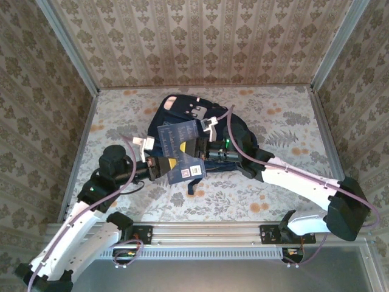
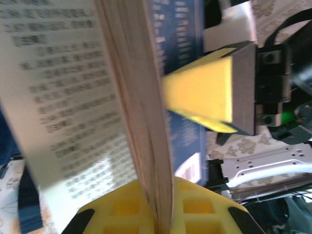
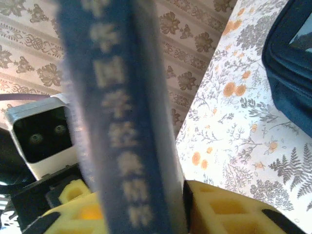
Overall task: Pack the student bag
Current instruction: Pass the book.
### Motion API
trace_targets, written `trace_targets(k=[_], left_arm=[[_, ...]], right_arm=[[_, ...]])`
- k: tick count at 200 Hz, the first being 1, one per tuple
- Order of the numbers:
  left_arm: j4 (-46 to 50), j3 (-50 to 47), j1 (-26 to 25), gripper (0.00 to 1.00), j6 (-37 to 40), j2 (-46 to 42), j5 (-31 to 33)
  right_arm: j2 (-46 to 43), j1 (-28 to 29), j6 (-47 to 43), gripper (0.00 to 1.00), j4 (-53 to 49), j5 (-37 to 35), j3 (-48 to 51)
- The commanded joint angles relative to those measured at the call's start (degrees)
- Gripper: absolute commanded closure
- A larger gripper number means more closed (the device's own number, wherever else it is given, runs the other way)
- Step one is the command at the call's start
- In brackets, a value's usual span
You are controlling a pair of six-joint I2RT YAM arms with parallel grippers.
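- Floral tablecloth [image 1: 273, 201] covers the table; the student bag [image 1: 182, 112] lies at its middle back, just behind my two claws.
- My left claw [image 2: 161, 204] is clenched tight on the page edge of a dark blue book [image 2: 136, 97].
- My right claw [image 3: 146, 209] grasps the same book, its yellow pads [image 3: 229, 209] against either side of the spine.

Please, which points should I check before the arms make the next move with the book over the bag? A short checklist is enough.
1. Left gripper clamped on the book: ok.
2. Right gripper closed around the spine: ok.
3. Book above the student bag: ok.
4. Bag mouth open: cannot tell, the book and both arms cover it.
5. Book closed: not ok, a printed page splays out.
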State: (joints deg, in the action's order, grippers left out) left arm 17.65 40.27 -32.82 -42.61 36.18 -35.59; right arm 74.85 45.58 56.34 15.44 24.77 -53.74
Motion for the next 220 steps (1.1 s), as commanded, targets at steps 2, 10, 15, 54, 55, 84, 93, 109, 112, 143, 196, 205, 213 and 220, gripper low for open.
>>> trace_targets(k=[2, 10, 15, 54, 55, 84, 93, 109, 112, 143, 196, 205, 213, 220], left_arm=[[3.76, 2.22, -1.46, 0.92, 4.03, 1.29, 0.83], [5.50, 2.89, -1.46, 0.89, 4.83, 1.88, 1.33], [6.42, 3.25, -1.38, 0.84, 5.32, 2.32, 1.80], [11.15, 5.69, 0.21, 0.48, 6.47, 3.60, 3.67], [11.25, 5.74, 0.30, 0.47, 6.43, 3.57, 3.68], [15.23, 7.31, 4.43, 0.26, 6.40, 3.63, 3.72], [15.02, 7.29, 5.78, 0.21, 5.87, 3.50, 2.59], [9.52, 5.55, 7.99, 0.10, 3.55, 3.54, -1.71], [7.45, 5.00, 8.24, 0.08, 2.87, 3.69, -3.33], [-16.43, -0.19, 7.46, 0.00, -8.35, 7.92, -13.02], [-36.08, -1.95, -0.98, 0.09, -14.46, 14.40, -14.50], [-38.74, -1.80, -1.91, 0.10, -15.53, 15.60, -14.81], [-40.92, -1.38, -2.56, 0.12, -16.22, 16.81, -15.45], [-41.93, -0.87, -2.98, 0.13, -16.40, 17.72, -15.81]], right_arm=[[-2.76, -0.99, -0.85, 0.73, 5.46, -0.23, 1.14], [-2.82, -1.50, -0.83, 0.75, 5.80, 0.11, 1.29], [-2.65, -1.70, -0.93, 0.78, 5.77, 0.41, 1.22], [-1.21, -2.48, -3.35, 1.00, 1.89, 2.81, -1.26], [-1.25, -2.50, -3.43, 1.00, 1.84, 2.77, -1.27], [-3.75, -4.85, -4.21, 1.00, 1.13, 5.48, 0.06], [-4.67, -5.66, -4.14, 1.00, 1.19, 7.80, 0.30], [-6.20, -6.46, -3.78, 1.00, 1.61, 12.60, 0.75], [-6.55, -6.47, -3.78, 1.00, 1.66, 13.23, 0.82], [-10.75, -6.56, -3.89, 1.00, 1.09, 19.08, 1.88], [-15.97, -7.55, -6.16, 1.00, -4.88, 21.94, 3.08], [-16.45, -8.03, -5.83, 1.00, -4.26, 22.39, 3.84], [-16.63, -8.54, -5.68, 1.00, -4.02, 22.83, 4.33], [-16.75, -9.04, -5.70, 1.00, -4.09, 23.16, 4.60]])
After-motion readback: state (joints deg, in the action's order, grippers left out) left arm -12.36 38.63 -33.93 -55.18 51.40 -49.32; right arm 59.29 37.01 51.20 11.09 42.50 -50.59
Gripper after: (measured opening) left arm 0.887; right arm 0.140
